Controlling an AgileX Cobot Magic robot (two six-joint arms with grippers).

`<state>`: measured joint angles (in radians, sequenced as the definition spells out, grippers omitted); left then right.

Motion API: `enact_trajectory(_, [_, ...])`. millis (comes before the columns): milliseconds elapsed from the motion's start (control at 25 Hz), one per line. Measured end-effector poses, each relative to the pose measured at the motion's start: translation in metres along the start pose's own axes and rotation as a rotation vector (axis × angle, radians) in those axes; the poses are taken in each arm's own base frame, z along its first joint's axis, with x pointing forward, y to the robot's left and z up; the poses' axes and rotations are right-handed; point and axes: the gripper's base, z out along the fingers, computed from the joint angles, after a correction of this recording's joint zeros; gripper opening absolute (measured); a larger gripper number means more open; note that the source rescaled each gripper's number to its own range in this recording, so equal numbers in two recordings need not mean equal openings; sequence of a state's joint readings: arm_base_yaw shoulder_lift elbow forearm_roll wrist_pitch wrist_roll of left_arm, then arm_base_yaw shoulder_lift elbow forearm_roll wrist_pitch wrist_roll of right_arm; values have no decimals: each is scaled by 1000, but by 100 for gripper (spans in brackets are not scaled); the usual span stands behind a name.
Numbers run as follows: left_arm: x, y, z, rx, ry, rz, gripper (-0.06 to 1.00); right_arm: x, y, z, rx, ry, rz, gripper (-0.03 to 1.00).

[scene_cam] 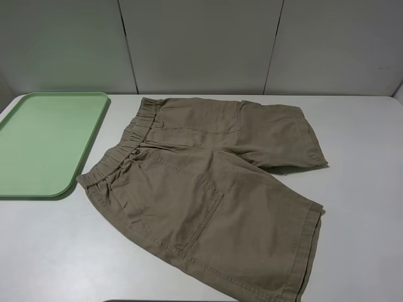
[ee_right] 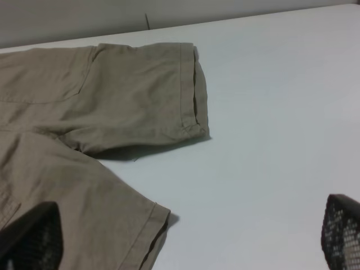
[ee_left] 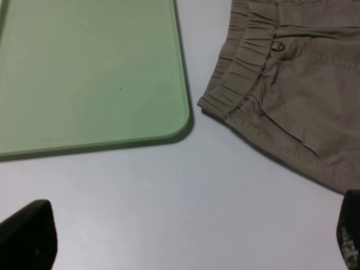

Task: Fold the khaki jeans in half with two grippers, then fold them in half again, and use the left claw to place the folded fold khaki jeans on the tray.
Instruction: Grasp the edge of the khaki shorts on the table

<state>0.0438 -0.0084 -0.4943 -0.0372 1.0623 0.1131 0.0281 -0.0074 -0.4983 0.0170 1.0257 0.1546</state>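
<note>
One tray (scene_cam: pixel 44 141) was set at the left of the table (scene_cam: pixel 371 157), just beside the waistband (scene_cam: pixel 126 141) and not touching it, presumably so that the last carry would be short. The left claw (ee_left: pixel 180 236) was held above bare table near the tray's corner, its fingers spread wide and nothing between them. The khaki jeans (scene_cam: pixel 208 189) were laid flat and unfolded mid-table, waistband toward the tray and legs pointing right, probably so that each end could be taken by one arm. Tan cloth, a gathered elastic band, stitched patch pockets and light creases were shown. By the leg hems (scene_cam: pixel 312 233), the right gripper (ee_right: pixel 185 233) was likewise spread wide, with nothing pinched.
</note>
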Motion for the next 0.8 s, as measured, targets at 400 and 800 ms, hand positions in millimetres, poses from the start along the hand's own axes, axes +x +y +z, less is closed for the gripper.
enact_trajectory(400, [0, 1, 0, -11, 1, 4, 100, 0, 0, 0, -5, 0, -20, 100])
enact_trajectory(800, [-27, 4, 0, -2, 113, 61, 99, -10, 11, -9, -102, -21, 0, 100])
